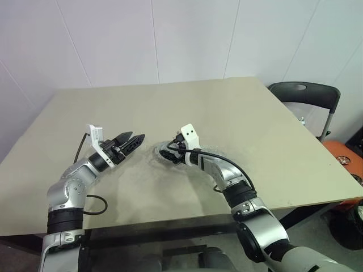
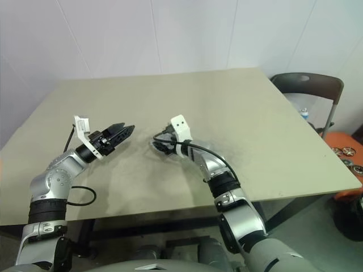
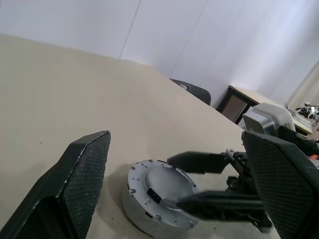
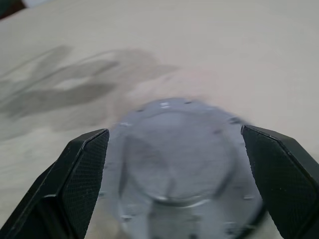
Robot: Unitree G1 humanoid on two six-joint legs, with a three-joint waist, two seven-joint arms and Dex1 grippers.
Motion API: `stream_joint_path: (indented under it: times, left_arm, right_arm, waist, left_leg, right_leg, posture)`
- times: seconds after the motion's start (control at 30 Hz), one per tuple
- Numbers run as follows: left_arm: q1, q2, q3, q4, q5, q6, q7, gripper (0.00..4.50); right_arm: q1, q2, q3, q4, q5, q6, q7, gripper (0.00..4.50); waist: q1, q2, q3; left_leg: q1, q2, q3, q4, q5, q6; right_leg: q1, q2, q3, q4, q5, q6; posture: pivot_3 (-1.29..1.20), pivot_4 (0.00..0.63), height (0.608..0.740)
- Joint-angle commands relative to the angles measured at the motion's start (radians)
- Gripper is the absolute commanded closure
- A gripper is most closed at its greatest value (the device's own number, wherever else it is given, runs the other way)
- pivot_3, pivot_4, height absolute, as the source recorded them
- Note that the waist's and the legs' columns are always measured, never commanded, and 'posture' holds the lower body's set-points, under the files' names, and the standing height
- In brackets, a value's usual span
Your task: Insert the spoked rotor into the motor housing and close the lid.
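Note:
The motor housing (image 3: 144, 214), a short round silver cup, stands near the middle of the tan table (image 1: 227, 113). The grey lid (image 3: 162, 181) lies flat on top of it, plain face up with a small dark mark near its edge. My right gripper (image 1: 170, 153) is open, one black finger (image 3: 199, 162) on each side of the lidded housing (image 4: 174, 154); whether either touches it I cannot tell. My left gripper (image 1: 133, 141) hangs open and empty a little above the table, to the left of the housing and pointing toward it. The spoked rotor is hidden.
A black folding chair (image 1: 306, 93) stands past the table's right edge, with an orange object (image 1: 346, 156) on the floor beside it. White walls close the back. A black cable (image 1: 93, 207) loops off my left arm near the table's front edge.

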Motion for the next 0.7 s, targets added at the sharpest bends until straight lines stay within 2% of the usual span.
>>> stream_joint_path:
  times: [0.03,0.2,0.37,0.7]
  left_arm:
    - [-0.006,0.003,0.010,-0.043,-0.017,-0.014,0.002,0.00]
    - [-0.009,0.003,0.010,-0.038,-0.015,-0.016,0.002,0.00]
    - [-0.007,-0.003,0.005,-0.030,-0.009,-0.021,0.002,0.00]
    - [-0.003,-0.015,-0.001,-0.043,-0.013,-0.020,0.009,0.00]
  right_arm:
    - [-0.015,0.009,-0.013,-0.010,-0.013,-0.041,-0.017,0.06]
    - [0.001,0.007,-0.012,-0.019,-0.014,-0.036,-0.010,0.06]
    - [0.031,0.010,0.020,-0.075,0.002,-0.008,0.067,0.06]
    - [0.027,0.026,0.033,-0.025,-0.085,-0.100,-0.039,0.06]
  waist:
    - [-0.001,0.000,0.000]
    - [0.000,0.000,0.000]
    - [-0.001,0.000,0.000]
    - [0.000,0.000,0.000]
  left_leg:
    - [0.000,0.000,0.000,0.000,0.000,0.000]
    - [0.000,0.000,0.000,0.000,0.000,0.000]
    - [0.000,0.000,0.000,0.000,0.000,0.000]
    - [0.001,0.000,0.000,0.000,0.000,0.000]
  right_leg:
    - [0.000,0.000,0.000,0.000,0.000,0.000]
    - [0.000,0.000,0.000,0.000,0.000,0.000]
    - [0.000,0.000,0.000,0.000,0.000,0.000]
    - [0.000,0.000,0.000,0.000,0.000,0.000]
  posture:
    - [0.00,0.000,0.740]
    - [0.00,0.000,0.740]
    - [0.00,0.000,0.740]
    - [0.00,0.000,0.740]
